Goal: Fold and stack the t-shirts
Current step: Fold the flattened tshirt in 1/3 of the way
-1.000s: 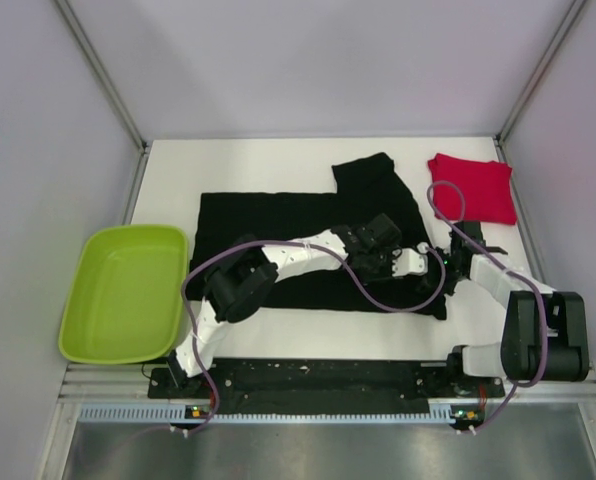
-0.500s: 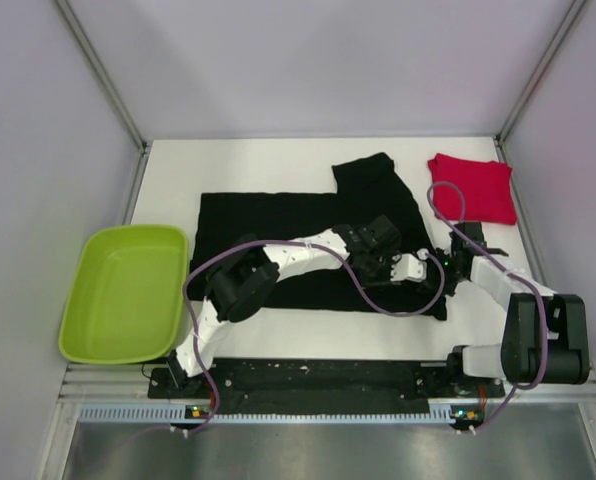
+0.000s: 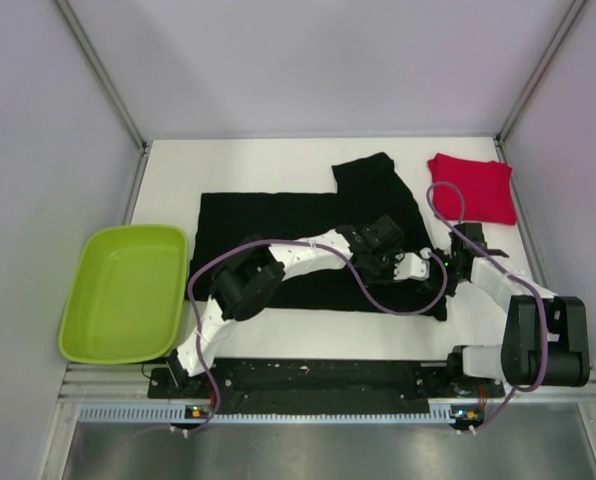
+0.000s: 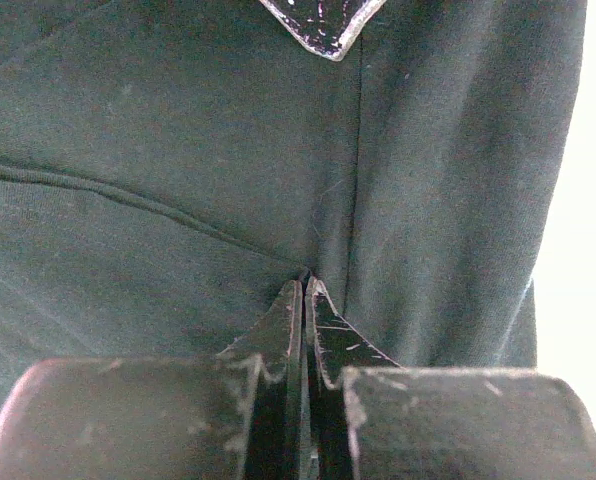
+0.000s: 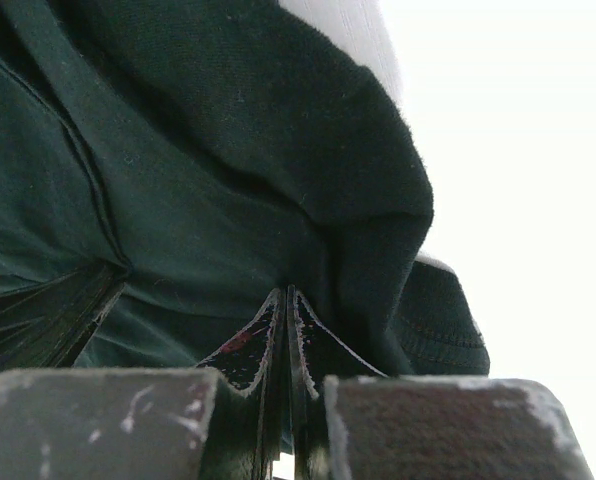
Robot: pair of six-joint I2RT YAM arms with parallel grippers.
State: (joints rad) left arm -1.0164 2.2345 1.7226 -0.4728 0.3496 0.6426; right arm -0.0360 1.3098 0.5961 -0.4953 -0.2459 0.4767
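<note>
From above, the black t-shirt (image 3: 288,235) lies spread flat across the middle of the desk (image 3: 268,160) with one sleeve pointing to the far side. The red t-shirt (image 3: 472,188) sits as a folded square at the far right corner, just beside that sleeve and well apart from the lime tray (image 3: 98,320) on the left. The left hand (image 3: 423,264) and right hand (image 3: 448,264) meet close together at the shirt's right edge. The main risks, as I judge them, are the two hands or their cables fouling each other on the lift, and a fold drawn from two points so near each other bunching the cloth instead of giving a clean crease. A wide sweep could also knock the red square out of shape. In the left wrist view, the left hand (image 4: 304,290) has its fingers pressed together, tips down on the black t-shirt (image 4: 178,150) where a crease gathers. It seems to nip only a thin pinch, and so little cloth could slip free once pulled. In the right wrist view, the right hand (image 5: 286,300) is likewise pressed shut, with the black t-shirt (image 5: 228,180) humped up around its tips and the pale desk (image 5: 518,150) showing beyond the edge. It looks to pinch the hem, though how much cloth lies between the fingers is hidden.
</note>
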